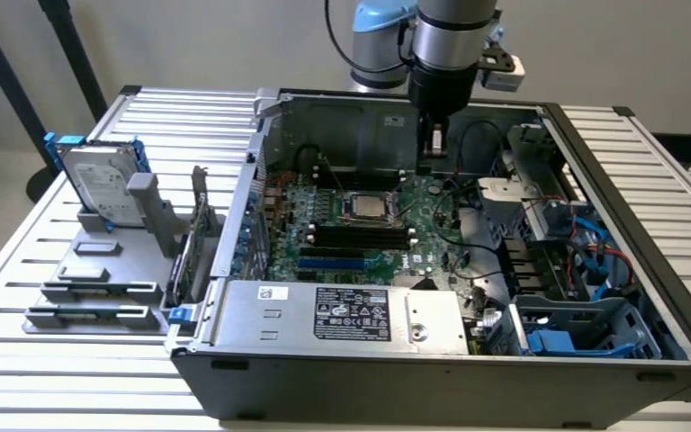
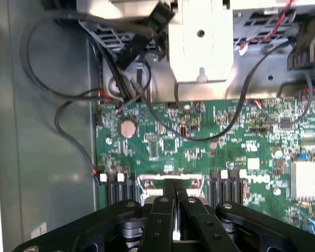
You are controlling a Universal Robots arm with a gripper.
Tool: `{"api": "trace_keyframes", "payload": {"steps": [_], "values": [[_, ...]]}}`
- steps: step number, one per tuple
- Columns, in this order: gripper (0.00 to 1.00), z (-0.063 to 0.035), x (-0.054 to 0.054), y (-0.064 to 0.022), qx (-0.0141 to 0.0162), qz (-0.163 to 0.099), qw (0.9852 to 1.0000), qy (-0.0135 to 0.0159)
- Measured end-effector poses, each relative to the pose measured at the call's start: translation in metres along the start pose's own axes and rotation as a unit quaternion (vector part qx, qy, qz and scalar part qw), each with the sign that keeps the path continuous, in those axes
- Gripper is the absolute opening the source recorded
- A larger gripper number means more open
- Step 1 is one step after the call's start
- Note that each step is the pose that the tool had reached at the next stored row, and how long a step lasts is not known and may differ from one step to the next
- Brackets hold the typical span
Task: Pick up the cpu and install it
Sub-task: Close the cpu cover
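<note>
Gripper (image 2: 174,184), jaws together, before largely hidden socket (image 2: 147,182) with cpu (image 1: 363,207)

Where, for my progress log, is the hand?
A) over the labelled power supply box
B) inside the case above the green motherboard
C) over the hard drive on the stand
B: the hand hangs shut inside the case, over the motherboard.

Gripper (image 1: 432,166) room above motherboard (image 1: 298,258); black cables (image 2: 121,30), seemingly loose, crowd exterior view's right.
</note>
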State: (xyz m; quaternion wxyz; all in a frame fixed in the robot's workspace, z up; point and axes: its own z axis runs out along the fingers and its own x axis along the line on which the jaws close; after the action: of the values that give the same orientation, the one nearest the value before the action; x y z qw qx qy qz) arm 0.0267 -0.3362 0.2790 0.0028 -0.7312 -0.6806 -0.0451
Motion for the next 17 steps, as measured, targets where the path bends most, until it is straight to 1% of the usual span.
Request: {"api": "trace_keyframes", "payload": {"steps": [3, 5, 7, 8, 13, 15, 17], "values": [[0.14, 0.0022, 0.001, 0.0132, 0.0, 0.0, 1.0, -0.0001], [0.14, 0.0063, 0.001, 0.0221, 0.0, -0.001, 1.0, -0.0014], [0.14, 0.0103, 0.001, 0.0281, 0.0, -0.001, 1.0, -0.0018], [0.14, 0.0123, 0.001, 0.029, 0.0, -0.001, 1.0, -0.0018], [0.14, 0.0213, 0.001, 0.028, 0.0001, -0.004, 1.0, -0.0016], [0.14, 0.0248, 0.001, 0.0259, 0.0003, -0.006, 1.0, -0.0014], [0.14, 0.0282, 0.001, 0.0214, 0.0004, -0.008, 1.0, -0.0014]]}}
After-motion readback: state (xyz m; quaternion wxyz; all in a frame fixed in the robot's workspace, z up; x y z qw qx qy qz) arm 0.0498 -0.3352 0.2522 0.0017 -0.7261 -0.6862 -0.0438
